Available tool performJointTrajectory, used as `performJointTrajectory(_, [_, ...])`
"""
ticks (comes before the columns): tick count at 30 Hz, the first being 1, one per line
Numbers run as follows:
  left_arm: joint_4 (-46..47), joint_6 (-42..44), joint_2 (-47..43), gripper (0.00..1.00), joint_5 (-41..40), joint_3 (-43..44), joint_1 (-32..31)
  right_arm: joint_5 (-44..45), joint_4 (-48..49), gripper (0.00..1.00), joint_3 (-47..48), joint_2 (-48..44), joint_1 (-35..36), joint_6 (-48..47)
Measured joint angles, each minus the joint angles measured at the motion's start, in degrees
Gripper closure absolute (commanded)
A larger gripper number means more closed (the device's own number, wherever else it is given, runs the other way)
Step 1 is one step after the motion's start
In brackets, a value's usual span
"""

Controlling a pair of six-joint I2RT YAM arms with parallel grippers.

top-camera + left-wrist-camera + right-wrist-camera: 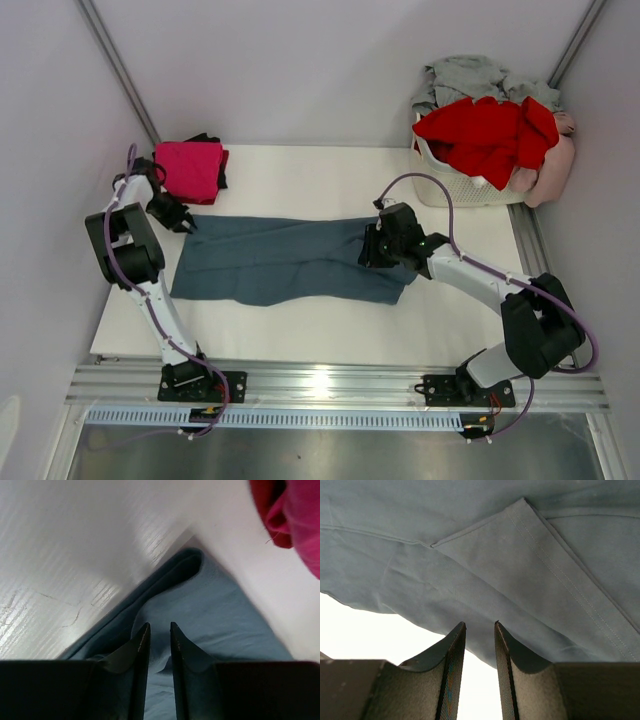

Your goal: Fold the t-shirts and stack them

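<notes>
The large slate blue-grey t-shirt (280,262) lies flat on the table, folded into a long band. My left gripper (185,222) hovers over its far left corner, with its jaws slightly apart and nothing held. In the left wrist view the gripper (158,625) is above the blue cloth (215,610). My right gripper (368,250) is over the band's right part. In the right wrist view it (480,624) is slightly open at the shirt's (495,555) edge, and bare table shows between its jaws. A folded magenta t-shirt (190,168) lies on a black one (222,165).
A white slatted basket (450,185) stands at the far right, holding red (485,135), grey (470,75) and pale pink (555,165) t-shirts. The magenta cloth (305,525) shows at the upper right of the left wrist view. The white table (300,335) ends at a metal rail in front.
</notes>
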Motion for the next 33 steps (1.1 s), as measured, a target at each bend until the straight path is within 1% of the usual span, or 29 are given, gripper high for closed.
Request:
performJointTrajectory(5, [-0.9,0.0,-0.1,0.69,-0.2,-1.6,0.0,-0.1,0.1,0.66,0.3,0.0,0.0,0.0])
performJointTrajectory(8, [-1.2,0.1,-0.8,0.70,-0.7,-3.0,0.0,-0.1,0.2,0.67,0.3,0.0,0.0,0.0])
performJointTrajectory(10, [-1.0,0.1,-1.5,0.72,-0.8,-4.3,0.0,-0.2,0.3,0.66,0.3,0.0,0.0,0.0])
performJointTrajectory(12, [-1.1,0.0,-2.3,0.80,-0.8,-5.5,0.0,-0.5,0.5,0.67,0.3,0.0,0.0,0.0])
performJointTrajectory(14, [-1.0,0.0,-2.5,0.96,-0.7,-5.8,0.0,-0.5,0.5,0.66,0.3,0.0,0.0,0.0])
performJointTrajectory(15, [-1.0,0.1,-2.5,0.99,-0.7,-5.9,0.0,-0.5,0.5,0.66,0.3,0.0,0.0,0.0])
performJointTrajectory(24, [0.0,0.5,-2.7,1.00,0.0,-5.7,0.0,-0.5,0.5,0.67,0.3,0.0,0.0,-0.2])
performJointTrajectory(33, [0.7,-0.1,-4.5,1.00,-1.6,2.6,-0.2,-0.5,0.4,0.67,0.0,-0.2,0.2,-0.4])
